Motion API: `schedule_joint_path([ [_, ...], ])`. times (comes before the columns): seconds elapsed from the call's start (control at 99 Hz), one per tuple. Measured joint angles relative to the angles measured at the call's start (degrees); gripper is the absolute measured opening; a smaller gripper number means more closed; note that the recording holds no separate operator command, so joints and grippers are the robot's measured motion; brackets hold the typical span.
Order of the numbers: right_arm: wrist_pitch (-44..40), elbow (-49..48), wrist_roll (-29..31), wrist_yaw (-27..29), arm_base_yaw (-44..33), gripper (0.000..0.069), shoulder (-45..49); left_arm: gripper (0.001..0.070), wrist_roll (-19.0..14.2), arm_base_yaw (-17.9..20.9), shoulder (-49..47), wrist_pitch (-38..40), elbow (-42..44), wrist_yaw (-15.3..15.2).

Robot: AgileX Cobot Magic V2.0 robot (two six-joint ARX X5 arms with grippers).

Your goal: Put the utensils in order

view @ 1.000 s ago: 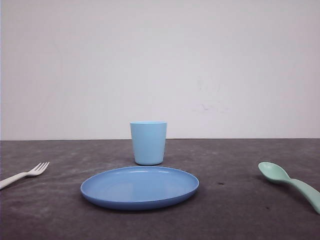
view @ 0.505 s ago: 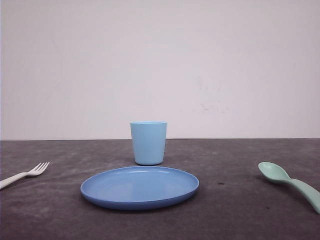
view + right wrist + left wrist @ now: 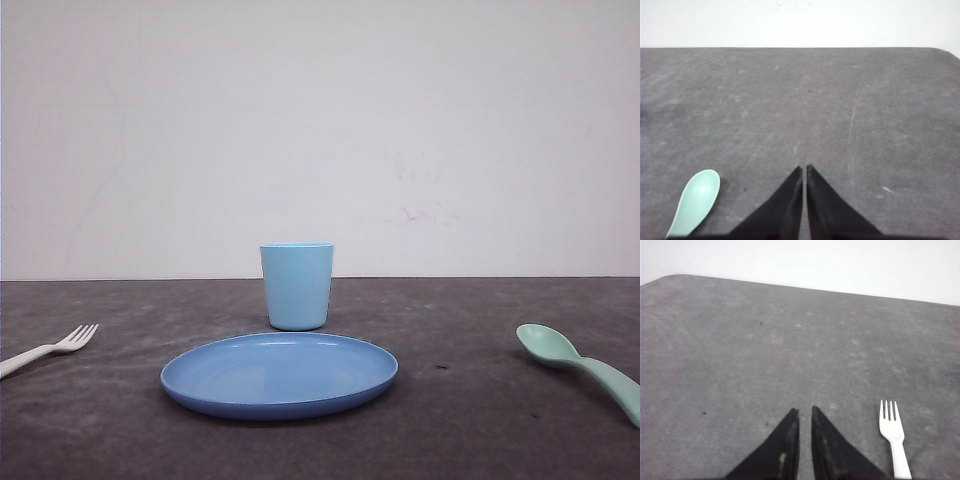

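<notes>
On the dark table [image 3: 470, 420] the fork [image 3: 50, 349] lies far left and the spoon [image 3: 580, 367] far right, both well apart from the plate [image 3: 280, 374] and cup [image 3: 297, 286] at centre. Neither utensil is picked up yet, so I judge the organizing hardly begun. The left gripper [image 3: 805, 412] near the fork and the right gripper [image 3: 804, 169] near the spoon are both pinched together, holding nothing.

White fork [image 3: 50, 349] lying far left, mint spoon [image 3: 580, 366] far right
</notes>
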Motion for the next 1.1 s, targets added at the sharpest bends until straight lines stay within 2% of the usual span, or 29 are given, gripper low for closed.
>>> schedule_joint_path([
  [0.222, 0.15, 0.0, 2.97, 0.0, 0.0, 0.0014, 0.0, 0.0019, -0.37, 0.0, 0.0, 0.2, 0.0, 0.02],
  [0.374, -0.26, 1.62, 7.76, -0.02, 0.0, 0.0012, 0.09, 0.0019, -1.73, 0.0, 0.0, 4.7, 0.02, 2.51],
  [0.556, -1.49, 11.37, 12.55, -0.35, 0.0, 0.001, 1.49, 0.0019, -4.17, 0.0, 0.07, 5.03, 3.91, 3.93],
  [0.717, -8.07, 22.67, 13.73, -4.0, 0.0, 0.001, 7.43, 0.0019, -5.6, 0.0, 0.5, 5.16, 11.78, 5.4],
  [0.848, -15.04, 32.65, 12.72, -6.49, 0.0, 0.001, 14.16, 0.0019, -6.08, 0.0, 3.56, -0.2, 18.82, 6.71],
  [1.101, -28.55, 47.63, 5.07, -7.39, 0.02, 0.001, 28.5, 0.0019, -5.22, -0.04, 14.82, -14.86, 34.53, 11.39],
])
